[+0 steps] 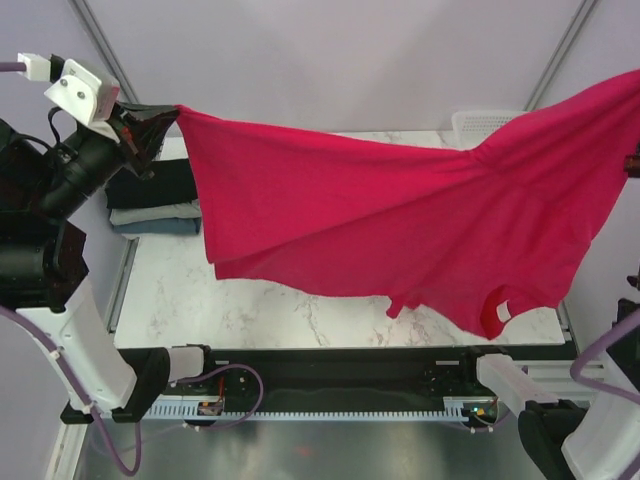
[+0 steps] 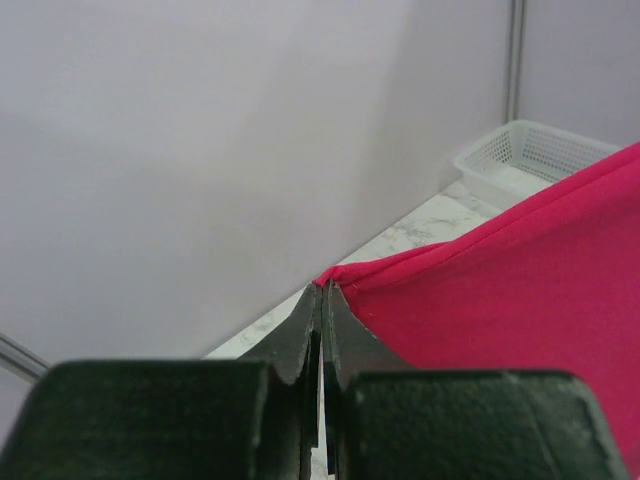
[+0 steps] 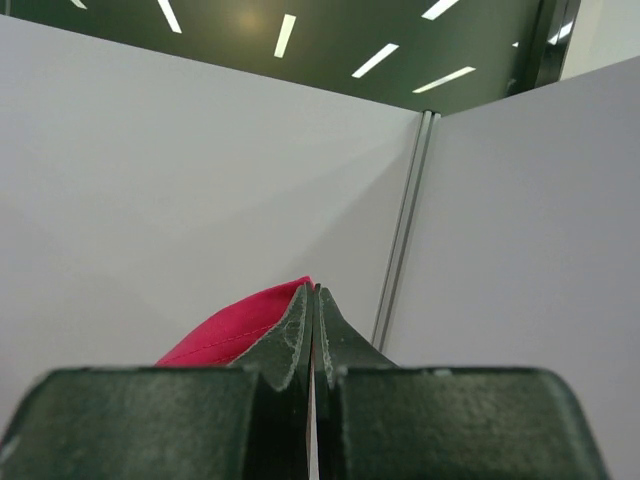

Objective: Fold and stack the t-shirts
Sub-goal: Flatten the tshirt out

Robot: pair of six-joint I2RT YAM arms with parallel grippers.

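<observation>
Pale marble tabletop [image 1: 260, 300] fills the middle of the overhead view, boxed in by plain grey panels [image 1: 330, 60]. At far left the left gripper [image 1: 150, 130] is raised above the table's left edge, its jaws pressed together on one corner of the red t-shirt [image 1: 400, 210]. The left wrist view confirms this: the two dark fingers meet with no gap at the left gripper's [image 2: 322, 290] tip, and a hemmed corner of the red t-shirt [image 2: 520, 300] runs out from between them.

Below that gripper, at the table's back-left corner, lie the folded t-shirts [image 1: 155, 200] in a low pile: black on top, then pale grey-white, then blue at the bottom.

From the pinched corner the red t-shirt stretches across the table in the air, sagging in the middle and rising again toward the upper right. Its neck opening hangs low near the front right, with a white label [image 1: 503, 312] showing inside (too small to read).

Behind the cloth, at the back right, a white mesh basket [image 1: 480, 125] peeks out; the left wrist view also shows the basket [image 2: 540, 160].

At far right the right gripper [image 3: 314, 292] is closed, nipping a fold of the red t-shirt [image 3: 240, 325] between its fingers.
</observation>
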